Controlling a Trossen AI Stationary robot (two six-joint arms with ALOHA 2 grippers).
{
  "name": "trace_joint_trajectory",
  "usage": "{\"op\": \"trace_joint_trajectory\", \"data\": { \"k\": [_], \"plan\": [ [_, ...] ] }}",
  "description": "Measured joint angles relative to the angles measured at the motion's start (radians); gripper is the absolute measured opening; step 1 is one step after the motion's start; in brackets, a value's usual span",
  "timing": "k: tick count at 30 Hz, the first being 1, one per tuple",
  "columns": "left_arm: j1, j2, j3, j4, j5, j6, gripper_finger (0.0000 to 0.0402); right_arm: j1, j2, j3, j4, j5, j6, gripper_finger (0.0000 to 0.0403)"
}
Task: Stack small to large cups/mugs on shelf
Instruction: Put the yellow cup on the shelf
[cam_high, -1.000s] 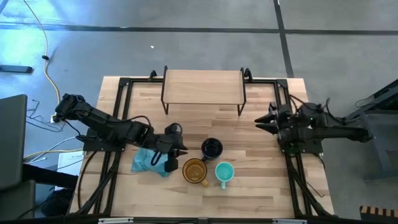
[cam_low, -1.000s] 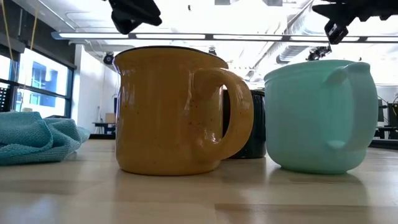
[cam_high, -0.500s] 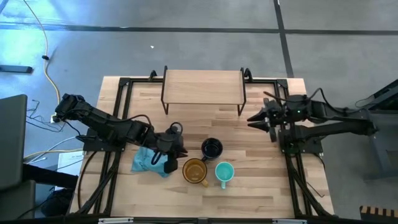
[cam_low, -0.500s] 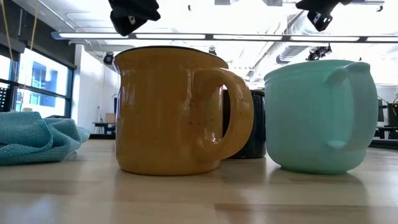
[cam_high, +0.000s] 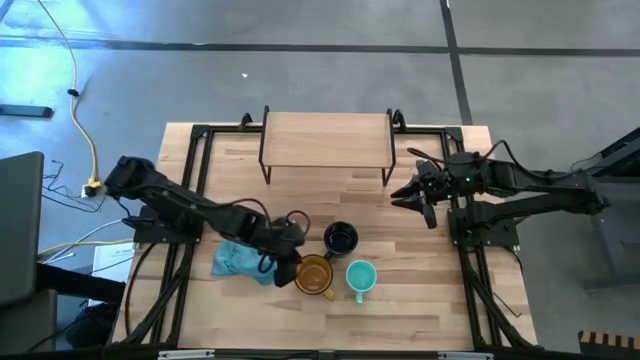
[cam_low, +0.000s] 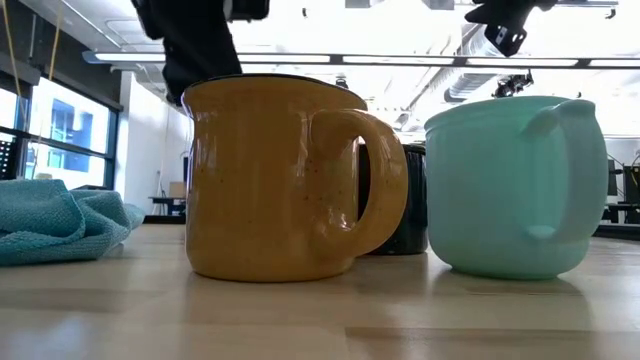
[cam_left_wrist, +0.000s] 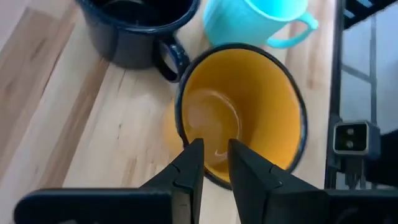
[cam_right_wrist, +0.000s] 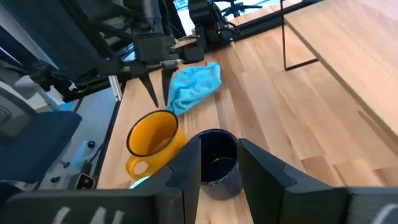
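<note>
Nearest you, in the table's front-middle: amber mug (cam_high: 313, 274) and teal mug (cam_high: 359, 278), upright, side by side, apart. Left gripper (cam_high: 291, 262) hangs over the amber mug's rim on the cloth side, fingers slightly parted, grasping nothing. Blue cloth (cam_high: 238, 259) lies beside it. Behind the pair: black mug (cam_high: 341, 239), upright. Farther right, your right gripper (cam_high: 414, 194) hovers above the tabletop, fingers apart, empty. Farthest: the shelf (cam_high: 326, 140) at the back edge.
</note>
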Motion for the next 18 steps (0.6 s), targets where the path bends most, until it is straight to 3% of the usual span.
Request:
{"op": "trace_joint_trajectory", "data": {
  "k": [18],
  "plan": [
    [0.000,0.027,0.000,0.006,-0.011,-0.223,0.0063,0.063,0.001,0.000,0.014,0.024,0.003,0.0096]
  ]
}}
